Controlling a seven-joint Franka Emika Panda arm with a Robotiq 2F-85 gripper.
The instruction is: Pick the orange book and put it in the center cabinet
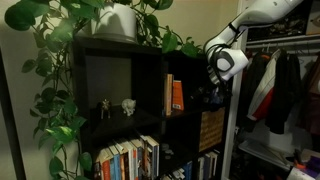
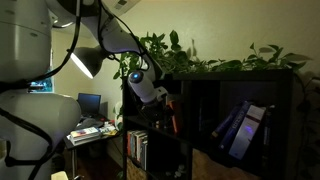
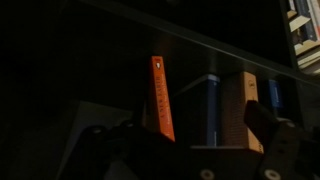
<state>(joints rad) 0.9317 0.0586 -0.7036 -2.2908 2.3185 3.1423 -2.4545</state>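
Claw (image 3: 182,150) first: in the wrist view its two fingers (image 3: 268,130) poke up from the bottom edge, spread wide apart with nothing pinched between them. It's pointed straight into the black cube bookshelf (image 1: 150,60). The white arm (image 1: 262,15) comes in from the upper corner in an exterior view, so the claw is hanging just in front of the shelf face, not touching any books as far as I can see.

The orange book (image 3: 160,98) is a little way past the fingers, standing on its bottom edge inside a top-row cubby (image 1: 197,72). Its long axis runs up and down and the thin spine faces out toward the claw. It looks a touch slanted in the wrist view, but that whole view is tilted, so can't say if it really leans. A thin tan book (image 1: 169,94) is right against it in an exterior view. In the wrist view a blue spine (image 3: 210,110) and a tan spine (image 3: 240,108) stand off to one side.

The room is really dim. Leafy plants (image 1: 60,50) spill over the top of the bookshelf, and there's a white pot (image 1: 118,22) up there too. The wider cubby next door has two small figurines (image 1: 116,106), with a row of books (image 1: 130,160) below. Clothes (image 1: 275,85) hang past the shelf. In the opposite direction there's a lit lamp (image 2: 85,62) and a monitor (image 2: 90,103) on a cluttered table (image 2: 88,132).
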